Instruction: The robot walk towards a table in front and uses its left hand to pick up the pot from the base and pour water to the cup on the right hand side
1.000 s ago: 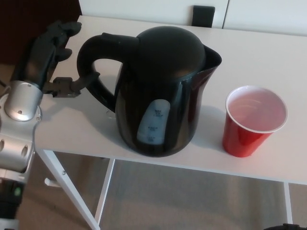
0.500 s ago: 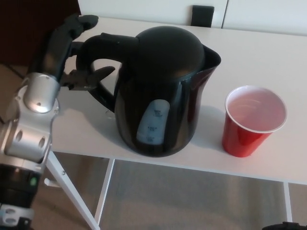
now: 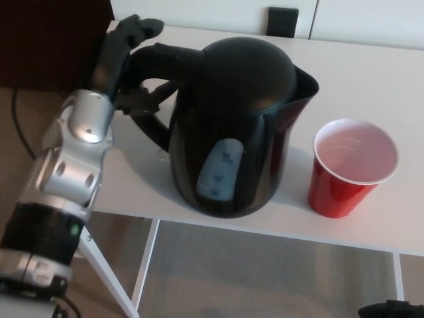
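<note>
Left arm [image 3: 69,172] enters from lower left, silver forearm and wrist angled up toward the table edge. Left hand [image 3: 129,66] is at the kettle handle [image 3: 149,86]: the upper fingers [image 3: 136,28] reach over the top of the handle, the thumb [image 3: 149,103] pokes through the handle loop from below. Digits are spread either side of the handle, not visibly clamped on it; can't tell if they touch it. Black electric kettle [image 3: 238,126] sits upright on the white table [image 3: 371,73], near the front edge, handle toward the left, spout [image 3: 308,83] toward the right, water-level window [image 3: 222,169] facing the camera. No separate base is visible under the kettle body. Red plastic cup [image 3: 348,165] stands upright just right of the kettle, apart from it, white interior; contents not discernible. Black wall plate [image 3: 283,22] is behind the table at top. Right hand's fingertips just in view at lower right.
</note>
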### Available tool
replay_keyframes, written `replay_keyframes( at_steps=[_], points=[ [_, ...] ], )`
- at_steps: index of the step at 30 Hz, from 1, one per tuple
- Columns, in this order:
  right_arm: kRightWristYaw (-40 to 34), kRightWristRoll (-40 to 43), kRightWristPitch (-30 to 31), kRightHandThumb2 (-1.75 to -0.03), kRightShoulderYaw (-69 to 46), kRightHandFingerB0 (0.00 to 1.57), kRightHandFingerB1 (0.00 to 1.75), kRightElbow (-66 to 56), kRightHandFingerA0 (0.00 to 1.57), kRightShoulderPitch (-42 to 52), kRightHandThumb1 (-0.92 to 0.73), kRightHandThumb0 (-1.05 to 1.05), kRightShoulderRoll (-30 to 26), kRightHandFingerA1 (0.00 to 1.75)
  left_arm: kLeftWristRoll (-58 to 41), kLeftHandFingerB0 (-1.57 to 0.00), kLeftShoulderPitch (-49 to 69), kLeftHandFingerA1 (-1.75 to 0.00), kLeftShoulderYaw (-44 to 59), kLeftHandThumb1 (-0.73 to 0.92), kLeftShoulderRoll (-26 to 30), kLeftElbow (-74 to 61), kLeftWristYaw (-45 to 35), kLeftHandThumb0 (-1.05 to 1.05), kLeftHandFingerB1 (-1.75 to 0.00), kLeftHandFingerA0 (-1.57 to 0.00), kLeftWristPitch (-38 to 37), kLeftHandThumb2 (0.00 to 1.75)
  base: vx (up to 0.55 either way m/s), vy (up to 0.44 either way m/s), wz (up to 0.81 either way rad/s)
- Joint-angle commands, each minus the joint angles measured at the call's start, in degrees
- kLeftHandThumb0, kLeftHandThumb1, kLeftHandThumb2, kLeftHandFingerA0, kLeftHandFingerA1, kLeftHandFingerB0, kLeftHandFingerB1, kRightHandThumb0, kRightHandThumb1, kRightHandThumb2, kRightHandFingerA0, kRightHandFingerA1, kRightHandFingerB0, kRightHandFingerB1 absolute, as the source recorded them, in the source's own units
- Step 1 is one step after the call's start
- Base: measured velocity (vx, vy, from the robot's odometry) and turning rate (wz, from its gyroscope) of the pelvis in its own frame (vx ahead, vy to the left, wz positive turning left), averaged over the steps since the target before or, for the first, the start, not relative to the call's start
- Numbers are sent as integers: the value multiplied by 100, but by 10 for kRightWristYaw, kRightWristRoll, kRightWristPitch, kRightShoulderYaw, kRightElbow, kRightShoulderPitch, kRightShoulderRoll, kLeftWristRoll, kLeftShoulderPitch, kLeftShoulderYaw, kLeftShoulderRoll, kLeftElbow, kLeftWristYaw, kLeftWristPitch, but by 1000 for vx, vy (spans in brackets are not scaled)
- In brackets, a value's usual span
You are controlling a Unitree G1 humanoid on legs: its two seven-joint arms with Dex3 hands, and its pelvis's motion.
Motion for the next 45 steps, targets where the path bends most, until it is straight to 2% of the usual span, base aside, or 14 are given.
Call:
replay_keyframes(
  at_steps=[1,2,4,9,10,11,20,21,24,25,33,34,36,45],
  points=[
    [-5,-4,4,-59,0,50,45,-6,72,5,-64,-35,-7,53,-8,-58,-61,-83,-5,75,-7,106,-29,-13,-40,-108,-13,62,0,0,0],
    [-2,-1,4,-58,-2,50,45,-7,71,4,-64,-36,-7,54,-16,-70,-72,-88,-1,75,-10,125,-32,-7,-45,-96,-19,62,0,0,0],
    [1,4,9,-58,-6,49,45,-11,69,5,-64,-34,-6,53,-21,-90,-88,-83,3,78,-10,160,-37,-3,-56,-105,-36,64,0,0,0],
    [-4,0,15,-58,-7,50,44,-8,72,-2,-64,-35,-6,52,-35,-88,-102,-113,22,78,-19,199,-30,-3,-98,-96,-56,71,0,0,0],
    [-3,-3,17,-80,-5,45,54,-8,66,-3,-51,-42,-8,63,-34,-82,-100,-78,25,79,-21,200,-27,-1,-103,-93,-61,72,0,0,0],
    [-2,-2,16,-59,-6,50,44,-4,73,-6,-64,-35,-9,52,-31,-79,-102,-76,24,80,-21,204,-24,-3,-102,-94,-65,71,0,0,0],
    [8,1,17,-59,-8,49,45,-22,68,5,-66,-34,-13,52,-47,-76,-94,-52,41,77,-24,189,-20,-15,-76,-90,-83,63,0,0,0],
    [6,-1,15,-58,-8,50,45,-18,72,4,-64,-34,-13,54,-55,-75,-98,-139,52,78,-27,182,-17,-14,-90,-102,-76,64,0,0,0],
    [3,-3,10,-58,-7,50,45,-10,72,2,-64,-34,-13,54,-66,-75,-103,-139,69,78,-33,170,-13,-14,-90,-102,-65,64,0,0,0],
    [1,-7,11,-80,-4,45,55,-12,69,2,-51,-41,-15,64,-79,-76,-102,-147,85,83,-38,155,-10,-14,-118,-98,-59,66,0,0,0],
    [-1,-15,19,-80,3,46,55,-10,66,-3,-51,-40,-16,64,-78,-79,-122,-141,134,77,-66,45,45,-17,-107,-97,13,72,0,0,0],
    [2,-8,17,-59,-2,51,46,-6,70,-2,-65,-33,-12,55,-74,-80,-137,-141,138,81,-75,31,64,-15,-103,-98,21,66,0,0,0],
    [3,-5,16,-59,-5,51,46,-4,70,-2,-65,-33,-11,55,-71,-80,-143,-141,141,81,-80,21,72,-15,-103,-98,28,66,0,0,0],
    [1,-17,0,-58,3,51,45,7,69,-7,-62,-37,-15,53,-13,-80,-161,-139,91,78,-85,-29,115,-15,-104,-96,5,70,0,0,0]
  ],
)
